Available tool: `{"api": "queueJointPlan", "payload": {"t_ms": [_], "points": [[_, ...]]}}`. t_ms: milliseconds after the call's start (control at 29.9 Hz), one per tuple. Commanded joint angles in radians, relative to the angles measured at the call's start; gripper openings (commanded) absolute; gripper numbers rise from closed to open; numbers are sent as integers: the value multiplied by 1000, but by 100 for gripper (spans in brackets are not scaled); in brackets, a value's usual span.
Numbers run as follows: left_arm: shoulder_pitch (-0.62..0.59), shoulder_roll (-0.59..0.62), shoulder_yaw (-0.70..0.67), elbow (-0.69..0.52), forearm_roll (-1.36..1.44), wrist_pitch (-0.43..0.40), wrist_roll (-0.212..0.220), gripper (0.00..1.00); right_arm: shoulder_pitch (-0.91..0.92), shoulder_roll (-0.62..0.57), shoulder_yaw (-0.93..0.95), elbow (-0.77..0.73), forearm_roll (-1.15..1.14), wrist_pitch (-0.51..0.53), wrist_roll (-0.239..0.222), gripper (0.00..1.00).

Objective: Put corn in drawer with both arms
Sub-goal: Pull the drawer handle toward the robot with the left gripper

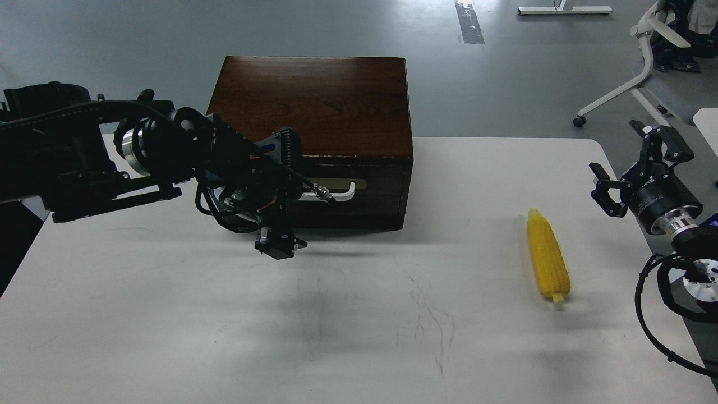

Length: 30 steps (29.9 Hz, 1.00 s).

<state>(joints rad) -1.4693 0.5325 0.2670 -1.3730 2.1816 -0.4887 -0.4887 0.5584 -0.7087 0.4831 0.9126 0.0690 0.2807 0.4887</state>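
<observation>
The corn (pixel 547 255) lies on the white table (pixel 359 314) at the right, its pale stub toward me. The drawer (pixel 376 184) of the dark brown box (pixel 314 101) is shut; its white bar handle (pixel 343 194) shows on a brass plate. My left gripper (pixel 291 196) is open at the left part of the drawer front. One finger is above, one fingertip (pixel 277 247) is below, and a thin tip is in front of the handle. My right gripper (pixel 634 163) is open and empty off the table's right edge, right of the corn.
The box stands at the table's far edge, left of centre. Grey floor lies beyond, with a white chair base (pixel 628 90) at the far right. My right arm's black cables (pixel 656 314) hang by the table's right edge.
</observation>
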Motion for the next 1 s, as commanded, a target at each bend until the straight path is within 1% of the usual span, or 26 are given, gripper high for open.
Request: {"api": "queueJointPlan", "payload": {"t_ms": [0, 468, 702, 970], "points": [[1, -5, 0, -9, 0, 0, 0, 98, 0, 0, 0, 0, 0, 0, 0, 100], [-5, 1, -2, -84, 0, 0, 0, 98, -2, 0, -1, -1, 0, 0, 0, 100], [-10, 9, 0, -153, 0, 0, 0, 98, -2, 0, 0, -1, 0, 0, 0, 100], [-11, 33, 0, -185, 0, 0, 0, 98, -2, 0, 0, -1, 0, 0, 0, 100]]}}
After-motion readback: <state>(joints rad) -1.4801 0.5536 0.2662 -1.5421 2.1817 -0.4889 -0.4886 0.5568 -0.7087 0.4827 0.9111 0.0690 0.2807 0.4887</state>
